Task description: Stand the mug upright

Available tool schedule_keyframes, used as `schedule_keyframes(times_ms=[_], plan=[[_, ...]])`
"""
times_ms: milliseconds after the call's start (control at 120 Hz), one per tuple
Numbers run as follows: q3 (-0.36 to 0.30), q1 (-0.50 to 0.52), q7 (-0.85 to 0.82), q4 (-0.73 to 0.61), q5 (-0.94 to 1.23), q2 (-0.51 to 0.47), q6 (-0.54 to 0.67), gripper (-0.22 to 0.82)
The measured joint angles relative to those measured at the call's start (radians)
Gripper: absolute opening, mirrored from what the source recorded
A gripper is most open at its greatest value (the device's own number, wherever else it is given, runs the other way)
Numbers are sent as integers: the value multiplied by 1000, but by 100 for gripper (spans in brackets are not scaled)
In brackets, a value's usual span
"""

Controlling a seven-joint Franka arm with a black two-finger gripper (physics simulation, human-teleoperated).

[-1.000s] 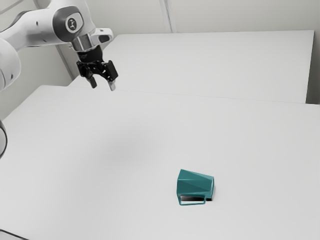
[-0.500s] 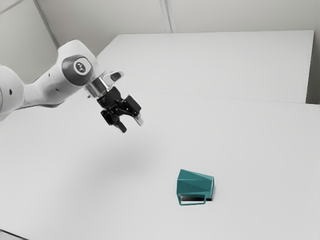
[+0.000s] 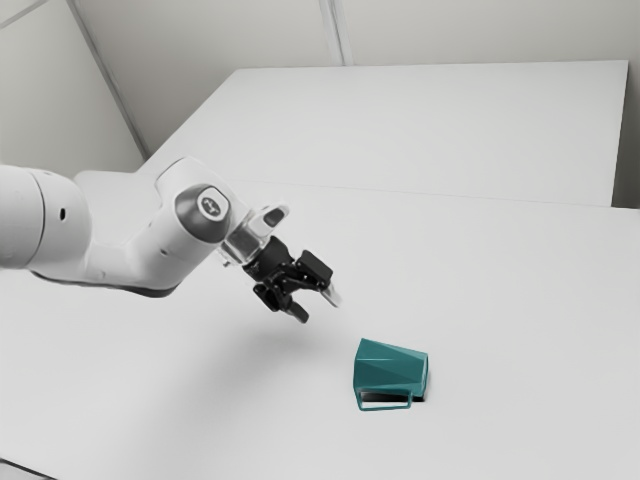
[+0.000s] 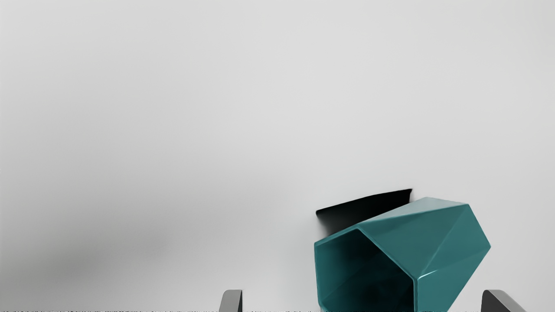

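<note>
We seem to be in a plain, lab-like room: a white robot arm [image 3: 165, 250] reaches over a broad white desk [image 3: 500, 290]. Beyond it we see a large white panel [image 3: 430, 120] and pale walls [image 3: 220, 35], one with a narrow strip [image 3: 336, 32] running down it.

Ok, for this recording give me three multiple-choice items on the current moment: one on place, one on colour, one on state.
1. In the exterior view, where is the mug relative to the gripper?
A) toward the view's right
B) toward the view's left
C) straight above it

2. What colour is the mug?
A) red
B) teal
C) yellow

3. How does the mug rest on the table?
A) upright
B) upside down
C) on its side

1 A: it lies rightward of the fingertips there.
2 B: its faces are teal in both views.
3 C: its mouth opens sideways.
</note>
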Motion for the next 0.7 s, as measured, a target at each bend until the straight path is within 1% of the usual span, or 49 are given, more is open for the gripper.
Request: schedule_keyframes(times_ms=[125,267,542,700], plan=[[-50,33,36,-11,-53,31,28,60],[-89,11,93,-17,-154,74,54,60],[-161,13,185,-50,-324,69,73,60],[-178,13,225,-52,-390,76,75,60]])
